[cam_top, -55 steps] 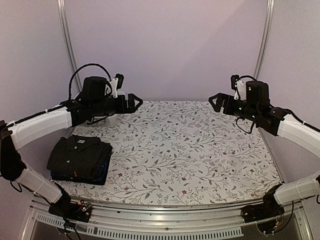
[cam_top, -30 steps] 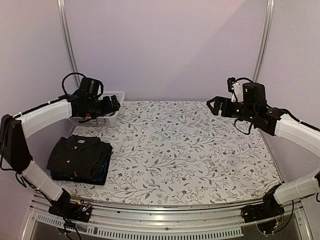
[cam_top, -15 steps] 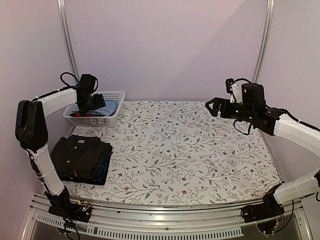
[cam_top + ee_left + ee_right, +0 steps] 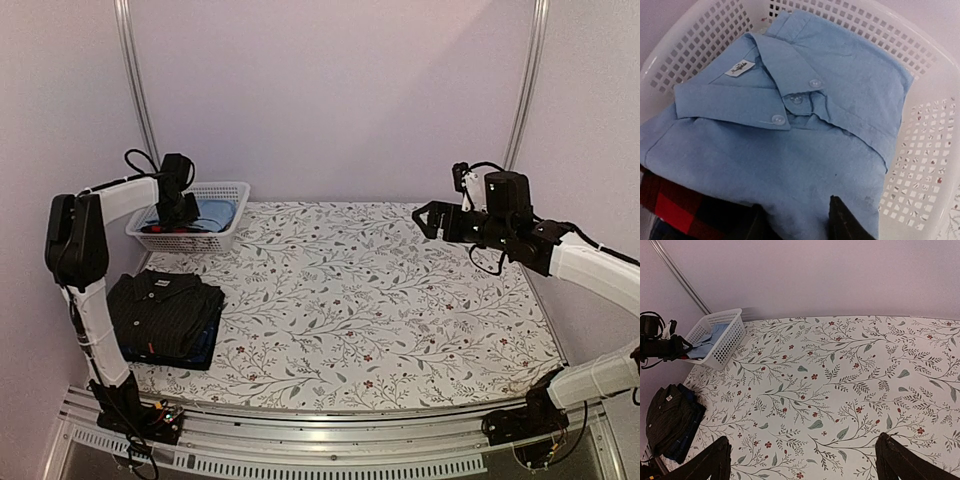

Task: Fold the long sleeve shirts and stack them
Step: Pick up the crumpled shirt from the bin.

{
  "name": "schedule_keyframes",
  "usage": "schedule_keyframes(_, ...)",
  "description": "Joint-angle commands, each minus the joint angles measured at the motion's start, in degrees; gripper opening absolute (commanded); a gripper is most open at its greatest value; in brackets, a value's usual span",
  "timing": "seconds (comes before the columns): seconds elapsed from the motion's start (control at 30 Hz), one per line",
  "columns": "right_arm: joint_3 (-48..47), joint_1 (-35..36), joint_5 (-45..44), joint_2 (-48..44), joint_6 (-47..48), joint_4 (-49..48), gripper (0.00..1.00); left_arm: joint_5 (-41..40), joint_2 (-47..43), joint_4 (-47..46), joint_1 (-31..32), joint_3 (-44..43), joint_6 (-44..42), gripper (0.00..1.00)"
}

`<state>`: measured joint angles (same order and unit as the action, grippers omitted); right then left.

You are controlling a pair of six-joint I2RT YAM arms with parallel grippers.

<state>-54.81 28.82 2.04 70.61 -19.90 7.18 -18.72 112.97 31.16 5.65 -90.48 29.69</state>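
— Where's the light blue shirt [image 4: 790,140]?

— Folded in the white basket [image 4: 190,238] at the far left corner of the table [image 4: 400,300], collar up. It lies on a red and black checked cloth [image 4: 665,205] that peeks out at one edge.

— And the other two?

— The black pinstriped shirt [image 4: 160,310] sits folded on the navy shirt [image 4: 205,345], which shows only as a blue edge beneath it. That stack is near the left front edge of the table, well apart from the basket.

— What is the left claw [image 4: 795,205] doing?

— It hangs just over the blue shirt inside the basket. Its two fingers are closing with blue cloth showing between them. I cannot tell whether the tips touch the cloth.

— The right claw [image 4: 805,450]?

— Spread wide and holding nothing, up in the air over the far right side of the table, facing across it toward the basket.
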Motion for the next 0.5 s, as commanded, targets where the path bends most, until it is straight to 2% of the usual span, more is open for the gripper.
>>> schedule_keyframes(0.0, 0.30, 0.25, -0.56, -1.15, -0.13, 0.42, 0.99, 0.50, 1.84, -0.55, -1.16, -2.38, -0.72, 0.24)
schedule_keyframes(0.07, 0.56, 0.19, -0.78, -1.42, -0.34, 0.26, 0.99, 0.84, 1.99, -0.30, -1.17, -3.08, -0.84, 0.06)
schedule_keyframes(0.1, 0.72, 0.19, -0.80, -1.55, -0.46, 0.11, 0.99, 0.87, 1.95, -0.03, -1.19, -3.49, -0.91, 0.00)
schedule_keyframes(0.47, 0.50, 0.19, -0.91, -1.72, -0.07, 0.13, 0.99, 3.73, -1.15, -0.37, -1.17, -10.68, -4.66, 0.00)
